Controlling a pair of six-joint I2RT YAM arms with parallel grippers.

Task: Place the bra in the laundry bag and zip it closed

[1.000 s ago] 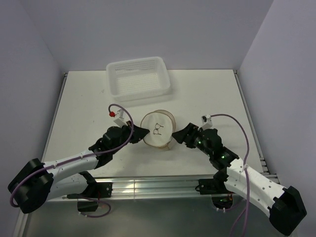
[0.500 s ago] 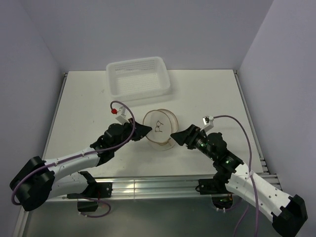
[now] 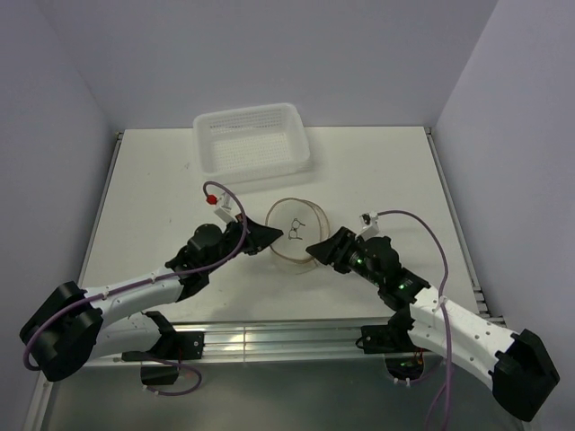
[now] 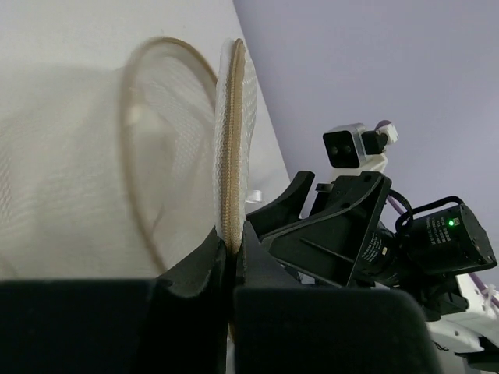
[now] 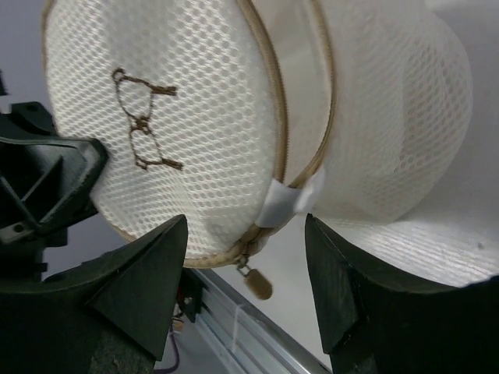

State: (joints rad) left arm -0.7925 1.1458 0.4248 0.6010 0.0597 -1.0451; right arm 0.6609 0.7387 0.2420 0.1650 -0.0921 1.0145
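The laundry bag, a round pale mesh case with a small bra drawing, stands on edge at the table's middle. My left gripper is shut on its zipper rim. My right gripper is open at the bag's lower right edge. In the right wrist view the gripper has its fingers either side of the dangling brown zipper pull and a white tab, touching neither. The two discs are parted at the rim there. The bra shows in no view.
A white perforated basket stands at the back of the table, left of centre. The aluminium rail runs along the near edge, close under the zipper pull in the right wrist view.
The bag has shifted a little right and back, with my left gripper holding it. My right gripper has moved left and closer to the bag's lower edge.
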